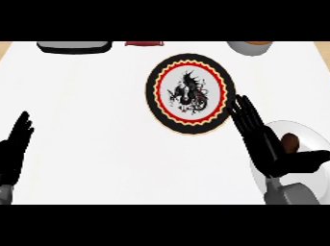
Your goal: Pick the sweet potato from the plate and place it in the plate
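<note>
On the counter (89, 120) at the view's right we see our right hand (267, 144) standing over a white plate (316, 144), fingers straight and spread wide, thumb stretched out to the right across the plate. Between fingers and thumb a brown lump shows — the sweet potato (290, 142), we judge — lying on the white plate, partly hidden by the hand. Nothing is curled round it, so we hold nothing; we cannot tell whether the palm touches it. Just beside our fingertips, up and to the left, lies the patterned plate (190, 93), black-rimmed with a red ring and a dark figure at its centre, and it bears nothing. Our left hand (4, 153) rests at the lower left edge, fingers up and relaxed, well apart from both plates. Along the far edge are a dark tray (75, 46), a red thing (145, 43) and a pale bowl (249, 47), too cut off to say more. As for progress, we judge the task barely begun: the hand is in place by the potato, but the grasp is not yet made — closing round it, lifting, carrying it the short way to the patterned plate and setting it down all remain.
</note>
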Robot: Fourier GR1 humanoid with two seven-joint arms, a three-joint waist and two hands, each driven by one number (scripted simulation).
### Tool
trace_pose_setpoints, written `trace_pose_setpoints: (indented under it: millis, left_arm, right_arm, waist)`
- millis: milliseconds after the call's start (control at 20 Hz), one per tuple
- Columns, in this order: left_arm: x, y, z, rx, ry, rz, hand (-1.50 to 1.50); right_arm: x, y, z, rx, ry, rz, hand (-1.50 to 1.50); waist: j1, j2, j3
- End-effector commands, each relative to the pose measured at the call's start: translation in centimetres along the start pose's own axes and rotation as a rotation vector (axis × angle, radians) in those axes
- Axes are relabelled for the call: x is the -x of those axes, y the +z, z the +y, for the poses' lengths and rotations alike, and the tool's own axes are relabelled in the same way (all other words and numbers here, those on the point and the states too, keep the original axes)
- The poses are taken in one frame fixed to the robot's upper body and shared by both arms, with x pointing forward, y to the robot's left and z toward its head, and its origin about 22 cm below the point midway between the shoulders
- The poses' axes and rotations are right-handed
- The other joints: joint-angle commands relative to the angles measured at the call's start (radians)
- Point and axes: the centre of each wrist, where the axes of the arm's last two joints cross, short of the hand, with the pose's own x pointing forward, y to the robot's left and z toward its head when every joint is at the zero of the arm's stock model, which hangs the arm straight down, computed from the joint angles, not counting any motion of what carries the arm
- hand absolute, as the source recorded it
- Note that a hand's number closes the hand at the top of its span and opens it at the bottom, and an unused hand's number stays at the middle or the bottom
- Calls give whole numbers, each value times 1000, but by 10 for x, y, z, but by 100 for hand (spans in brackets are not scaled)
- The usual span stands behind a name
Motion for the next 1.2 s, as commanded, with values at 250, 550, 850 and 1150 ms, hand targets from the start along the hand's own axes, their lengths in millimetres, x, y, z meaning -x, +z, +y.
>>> trace_pose_setpoints:
  millis: [250,550,850,1150]
  left_arm:
    - [23,20,-48,148,125,138,0]
    - [12,32,-85,271,229,125,0]
    - [-9,39,-100,323,210,126,0]
    - [-11,32,-102,319,211,132,0]
  right_arm:
    - [-140,4,-137,551,842,5,150]
    - [-176,34,-177,970,1282,-5,-150]
    - [-171,46,-115,971,1343,68,-150]
    - [-186,42,-90,816,1478,524,-150]
  waist:
    - [-88,-25,-30]
    - [-76,-29,-16]
    - [-38,-30,-10]
    - [-25,-25,-12]
